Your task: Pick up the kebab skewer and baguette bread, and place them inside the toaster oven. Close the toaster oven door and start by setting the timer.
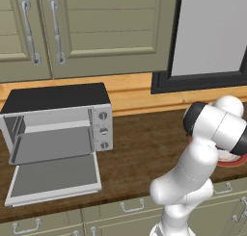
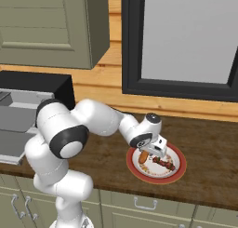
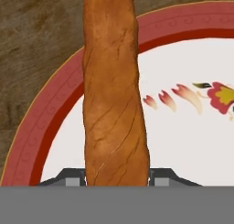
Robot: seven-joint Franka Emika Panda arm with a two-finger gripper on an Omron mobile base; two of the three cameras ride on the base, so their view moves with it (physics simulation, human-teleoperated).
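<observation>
The baguette bread [image 3: 114, 104], a long orange-brown stick, lies on a red-rimmed white plate [image 3: 45, 122]. My gripper [image 3: 115, 178] is down over it, and its dark fingertips [image 3: 160, 176] press against both sides of the bread. From the right base view the gripper [image 2: 151, 153] sits on the plate [image 2: 179, 169] over the baguette [image 2: 143, 157]. The kebab skewer [image 2: 162, 163], with dark meat chunks, lies just to its right. The toaster oven [image 1: 58, 114] stands at the left of the counter, with its door [image 1: 53, 179] dropped open and flat.
The oven's grey tray [image 1: 50, 146] sits inside the open cavity, and three knobs [image 1: 102, 130] run down its right panel. The plate's edge [image 1: 236, 160] peeks out behind my arm. Brown counter [image 1: 140, 148] stretches between oven and plate. Cabinets hang above, beside a dark-framed window [image 2: 186, 41].
</observation>
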